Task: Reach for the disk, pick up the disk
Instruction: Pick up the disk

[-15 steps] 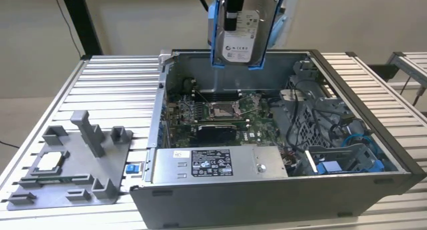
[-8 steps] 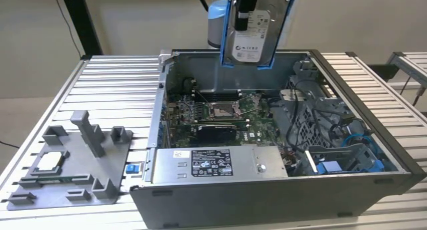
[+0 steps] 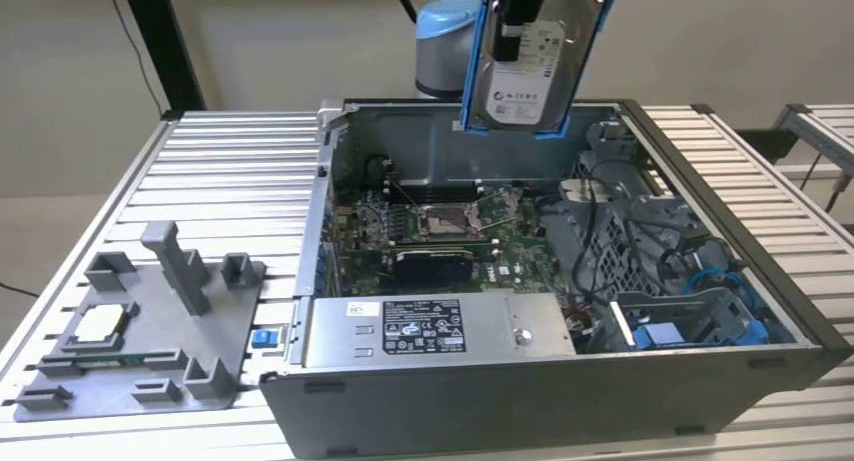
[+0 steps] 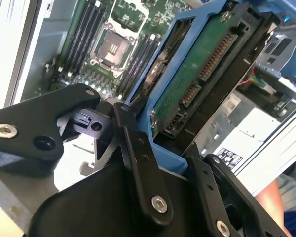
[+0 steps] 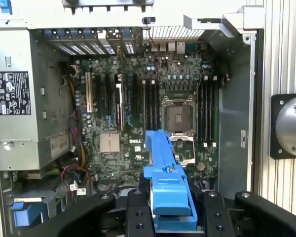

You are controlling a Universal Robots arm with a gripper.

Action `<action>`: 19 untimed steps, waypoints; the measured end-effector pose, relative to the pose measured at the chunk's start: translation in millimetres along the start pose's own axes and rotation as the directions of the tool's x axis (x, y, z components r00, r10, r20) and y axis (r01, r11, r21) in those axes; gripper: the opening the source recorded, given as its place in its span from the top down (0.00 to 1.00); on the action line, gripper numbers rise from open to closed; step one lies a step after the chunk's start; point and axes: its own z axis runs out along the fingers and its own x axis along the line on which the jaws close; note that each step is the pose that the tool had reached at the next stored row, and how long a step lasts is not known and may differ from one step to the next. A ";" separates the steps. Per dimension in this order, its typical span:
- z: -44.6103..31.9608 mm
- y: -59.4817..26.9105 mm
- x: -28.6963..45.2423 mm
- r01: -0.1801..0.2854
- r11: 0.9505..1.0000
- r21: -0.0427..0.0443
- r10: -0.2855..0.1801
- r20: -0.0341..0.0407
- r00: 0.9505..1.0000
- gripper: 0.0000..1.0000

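The disk [image 3: 537,69], a silver hard drive with a white label and blue side rails, hangs upright in the air above the back of the open computer case [image 3: 787,321]. My gripper [image 3: 518,26] comes down from above and is shut on the disk. In the second wrist view, the disk's [image 4: 197,84] green circuit-board side and blue rail sit between the black fingers [image 4: 138,158]. In the first wrist view, the blue rail of the disk [image 5: 165,173] stands out from my gripper [image 5: 173,210], over the motherboard.
Below lies the motherboard [image 3: 441,231] with its processor socket [image 5: 180,116], and a grey power supply [image 3: 427,331] at the front. A blue bracket [image 3: 661,336] and cables fill the case's right side. A grey fixture [image 3: 147,331] holding a small silver chip [image 3: 100,324] stands on the slatted table [image 3: 227,171].
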 end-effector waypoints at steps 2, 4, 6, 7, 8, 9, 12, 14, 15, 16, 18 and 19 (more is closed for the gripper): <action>0.1 -5.5 -0.3 0.000 1.000 0.000 0.000 0.000 1.000 1.00; 0.3 -10.9 -0.6 0.000 1.000 0.000 0.000 0.000 1.000 1.00; 0.4 -13.9 -0.8 0.000 1.000 0.000 0.000 0.000 1.000 1.00; 0.4 -14.0 -0.8 0.000 1.000 0.000 0.000 0.000 1.000 1.00; 0.4 -14.0 -0.8 0.000 1.000 0.000 0.000 0.000 1.000 1.00; 0.4 -14.0 -0.8 0.000 1.000 0.000 0.000 0.000 1.000 1.00; 0.4 -14.3 -0.8 0.000 1.000 0.000 0.000 0.000 1.000 1.00; 0.4 -14.3 -0.8 0.000 1.000 0.000 0.000 0.000 1.000 1.00; 0.4 -14.3 -0.8 0.000 1.000 0.000 0.000 0.000 1.000 1.00; 0.4 -14.2 -0.7 0.000 1.000 0.000 0.000 0.000 1.000 1.00; 0.4 -14.3 -0.7 0.000 1.000 0.000 0.000 0.000 1.000 1.00; 0.4 -14.3 -0.7 0.000 1.000 0.000 0.000 0.000 1.000 1.00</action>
